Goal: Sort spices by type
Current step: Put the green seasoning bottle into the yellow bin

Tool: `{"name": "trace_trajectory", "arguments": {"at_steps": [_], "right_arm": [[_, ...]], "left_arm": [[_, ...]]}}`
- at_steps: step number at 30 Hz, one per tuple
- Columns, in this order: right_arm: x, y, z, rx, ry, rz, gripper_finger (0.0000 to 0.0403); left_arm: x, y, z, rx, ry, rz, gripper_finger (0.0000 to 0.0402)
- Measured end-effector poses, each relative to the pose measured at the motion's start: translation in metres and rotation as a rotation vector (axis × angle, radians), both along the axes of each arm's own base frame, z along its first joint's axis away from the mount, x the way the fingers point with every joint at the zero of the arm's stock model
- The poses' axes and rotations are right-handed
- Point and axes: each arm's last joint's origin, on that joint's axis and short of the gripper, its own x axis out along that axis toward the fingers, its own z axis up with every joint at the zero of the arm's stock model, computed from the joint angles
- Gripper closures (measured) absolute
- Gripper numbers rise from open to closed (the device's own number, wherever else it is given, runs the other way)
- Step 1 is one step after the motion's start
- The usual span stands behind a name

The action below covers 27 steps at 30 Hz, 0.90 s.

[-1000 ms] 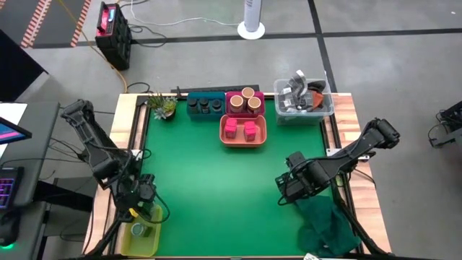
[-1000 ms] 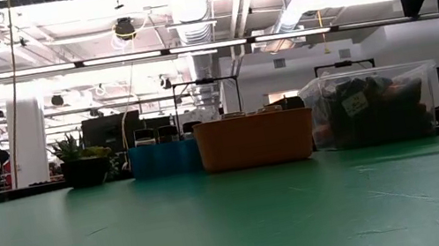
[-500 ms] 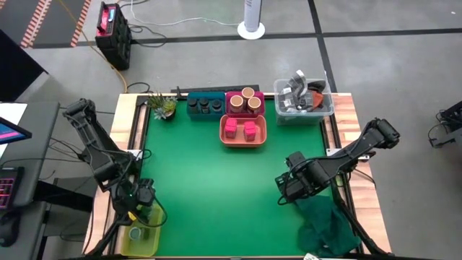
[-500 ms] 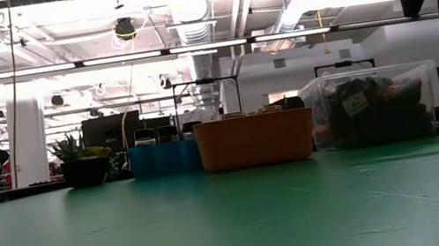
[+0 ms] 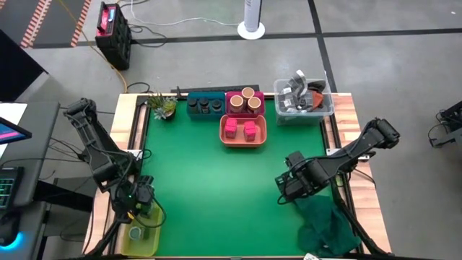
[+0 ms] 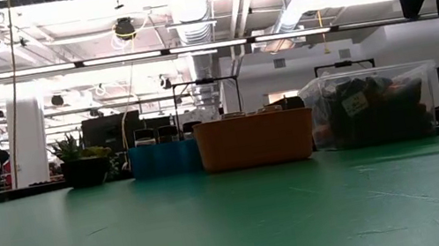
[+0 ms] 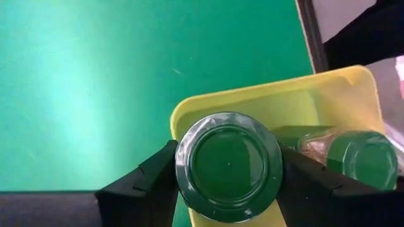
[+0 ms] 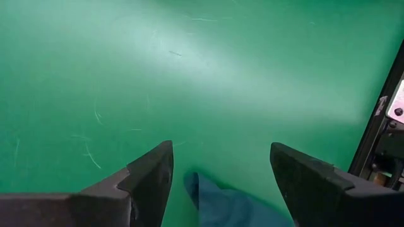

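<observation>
Over the yellow tray (image 7: 328,94) at the near left corner of the tabletop (image 5: 216,180), the left gripper (image 7: 228,173) is holding a green-topped clear jar (image 7: 228,165), with one finger pressing on each side of the lid. A second green-topped jar (image 7: 363,157) is already standing inside the tray, just beside the held one.

To do this placement well, the held jar is best lowered until it is resting on the tray floor, clear of the tray rim and of the neighbouring jar, before the fingers are spread fully. Releasing too high is likely to tip it against its neighbour.

Compared with a second ago, the left arm is sitting slightly lower over the tray in the high view, and its fingers are beginning to ease apart, so the release appears to be starting.

The right gripper (image 8: 221,183) is waiting over the tabletop near the right edge, fingers apart and empty, unchanged. The dark round jars (image 5: 204,105), tan-topped round jars (image 5: 245,101) and pink square boxes (image 5: 241,129) are sitting in their trays at the far edge.
</observation>
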Motion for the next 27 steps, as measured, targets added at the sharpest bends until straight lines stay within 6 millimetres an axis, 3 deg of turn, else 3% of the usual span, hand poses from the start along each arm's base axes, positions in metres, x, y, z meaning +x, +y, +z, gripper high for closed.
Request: {"name": "trace_trajectory", "arguments": {"at_steps": [17,27], "right_arm": [[0.0000,0.0000,-0.0001,0.004,0.018,0.041,0.0111],[0.0000,0.0000,-0.0001,0.002,0.019,0.046,0.0111]], "left_arm": [[-0.0025,0.0074,-0.0040,0.086,0.017,0.076,0.0155],[-0.0015,0.0004,-0.0008,-0.028,0.059,0.039,0.0124]]}}
